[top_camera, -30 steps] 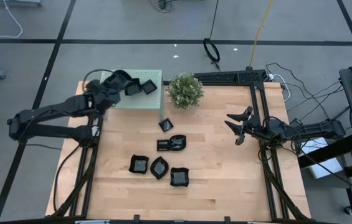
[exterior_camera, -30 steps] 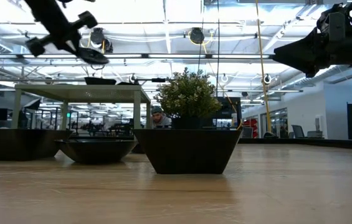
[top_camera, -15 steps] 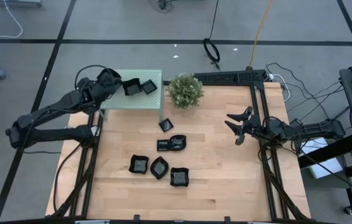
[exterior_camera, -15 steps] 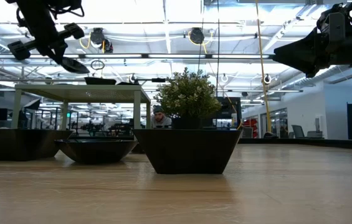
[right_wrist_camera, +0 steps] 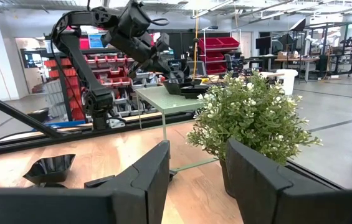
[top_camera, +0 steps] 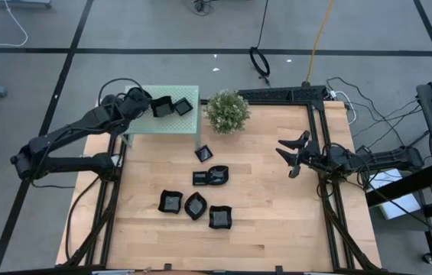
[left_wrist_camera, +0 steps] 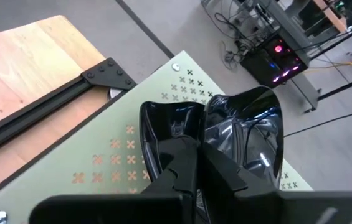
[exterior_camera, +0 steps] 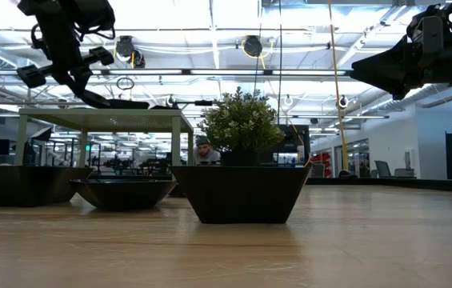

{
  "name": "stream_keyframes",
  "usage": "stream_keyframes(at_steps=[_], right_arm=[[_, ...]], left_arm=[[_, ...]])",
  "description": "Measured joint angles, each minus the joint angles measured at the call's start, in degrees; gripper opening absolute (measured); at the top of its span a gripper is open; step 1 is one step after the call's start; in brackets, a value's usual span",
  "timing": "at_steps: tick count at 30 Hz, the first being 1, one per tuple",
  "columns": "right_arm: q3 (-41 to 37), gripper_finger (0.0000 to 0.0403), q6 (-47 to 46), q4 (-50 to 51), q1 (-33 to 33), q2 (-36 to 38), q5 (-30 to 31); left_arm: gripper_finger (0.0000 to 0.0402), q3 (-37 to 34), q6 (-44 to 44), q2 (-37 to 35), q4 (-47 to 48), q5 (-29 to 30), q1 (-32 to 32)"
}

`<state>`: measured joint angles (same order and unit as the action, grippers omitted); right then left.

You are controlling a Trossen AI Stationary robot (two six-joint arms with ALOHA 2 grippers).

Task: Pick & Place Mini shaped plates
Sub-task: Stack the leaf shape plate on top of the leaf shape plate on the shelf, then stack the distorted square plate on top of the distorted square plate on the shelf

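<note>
Left arm pulled back toward upper left since the earlier frame; left gripper [top_camera: 141, 99] now sits at the left edge of the green perforated stand [top_camera: 171, 124], where before it reached further over it. Its fingers [left_wrist_camera: 188, 168] look nearly closed with only a narrow slit between them, tips at the rim of a black plate [left_wrist_camera: 172, 127]; whether they still pinch it, cannot tell. Two mini plates [top_camera: 171, 106] rest side by side on the stand, upper left of center. Six more plates on the wooden table [top_camera: 277, 198]: one small one [top_camera: 204, 153] just below the stand, two touching [top_camera: 211, 177] mid-frame, three in a row [top_camera: 194, 207] lower center. Potted plant [top_camera: 226, 111] just right of the stand. Right gripper [top_camera: 290, 155] unchanged at right of frame, raised off the table, fingers [right_wrist_camera: 256, 177] spread apart, holding nothing.
</note>
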<state>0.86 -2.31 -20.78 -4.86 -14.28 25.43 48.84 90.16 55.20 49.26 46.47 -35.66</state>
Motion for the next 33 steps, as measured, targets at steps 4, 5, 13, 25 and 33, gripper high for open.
stream_keyframes(at_steps=[4,5,13,25,33], right_arm=[[0.0,0.0144,0.0,0.0,0.0,0.0,0.0],[0.0,0.0144,0.0,0.0,0.0,0.0,0.0],[0.0,0.0144,0.0,0.0,0.0,0.0,0.0],[0.0,0.0144,0.0,0.0,0.0,0.0,0.0],[0.0,0.0144,0.0,0.0,0.0,0.0,0.0]], left_arm=[[0.0022,0.0,0.0,0.3,0.0,0.0,0.0],[0.0023,0.0,0.0,0.3,0.0,0.0,0.0],[0.0116,0.0,-2.3,-0.1,0.2,0.7,0.0],[0.019,0.0,-35.8,-6.7,-16.8,6.2,0.5],[0.0191,0.0,-57.8,-6.2,-26.4,-26.7,0.5]])
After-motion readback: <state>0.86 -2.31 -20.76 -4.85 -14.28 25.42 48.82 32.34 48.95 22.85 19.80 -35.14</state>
